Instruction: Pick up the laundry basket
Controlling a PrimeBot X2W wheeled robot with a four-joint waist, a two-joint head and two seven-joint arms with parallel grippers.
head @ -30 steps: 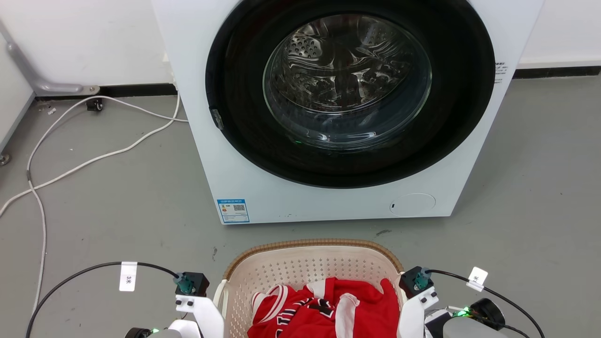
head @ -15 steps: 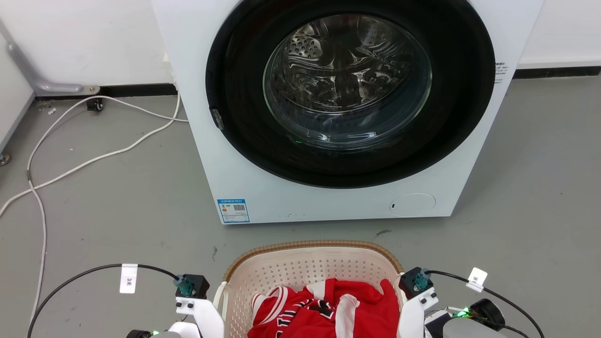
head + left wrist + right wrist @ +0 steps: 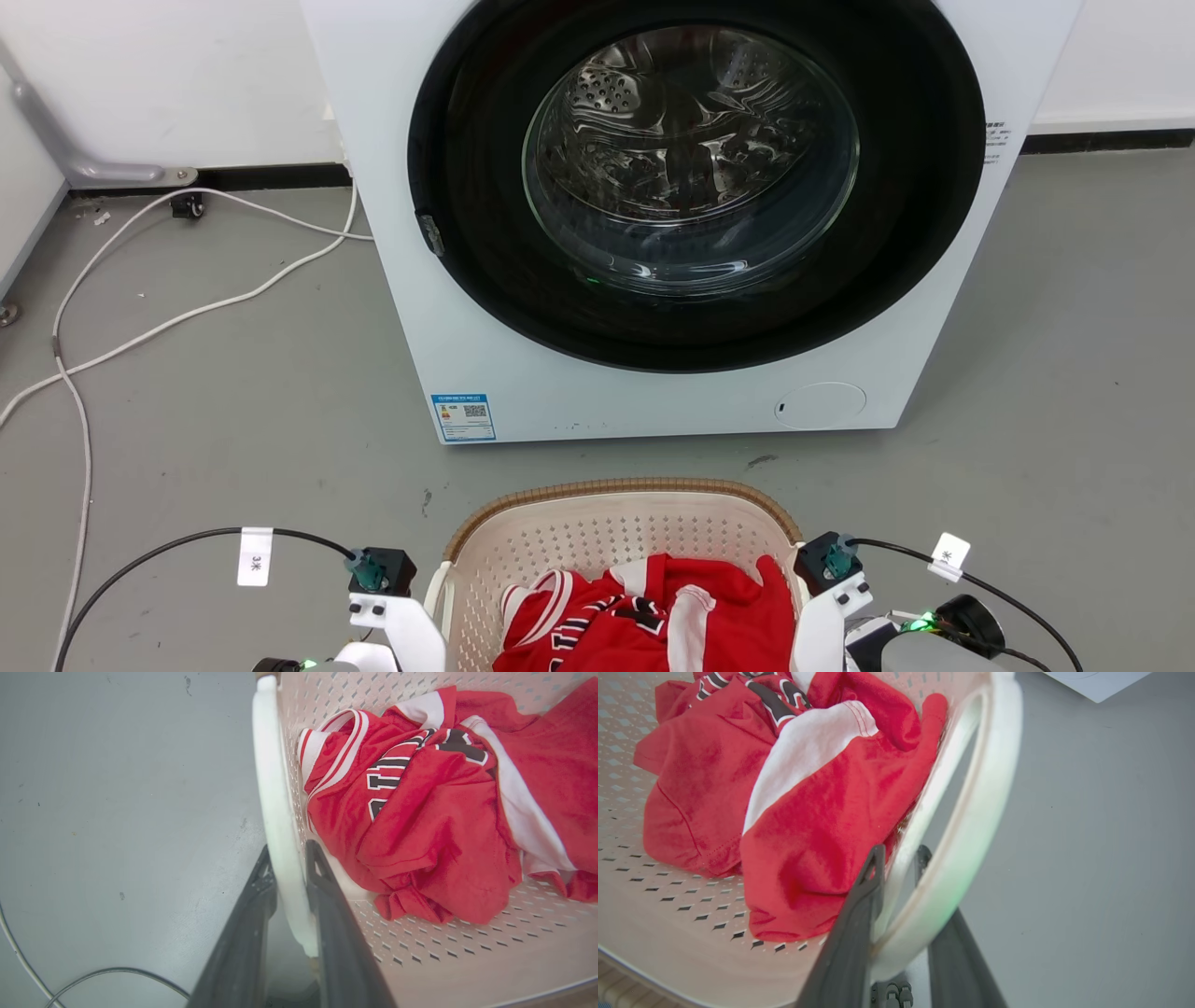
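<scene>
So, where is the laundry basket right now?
The laundry basket is at the bottom centre of the head view, in front of the washing machine, with the left gripper and right gripper each clamped on a side handle.

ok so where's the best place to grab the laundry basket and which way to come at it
By the two white loop handles, both at once. Each stands off the laundry basket wall, leaving a gap for one finger. Come from above on each side, straddling the bar: the left gripper sits so on the left handle, the right gripper on the right handle.
</scene>
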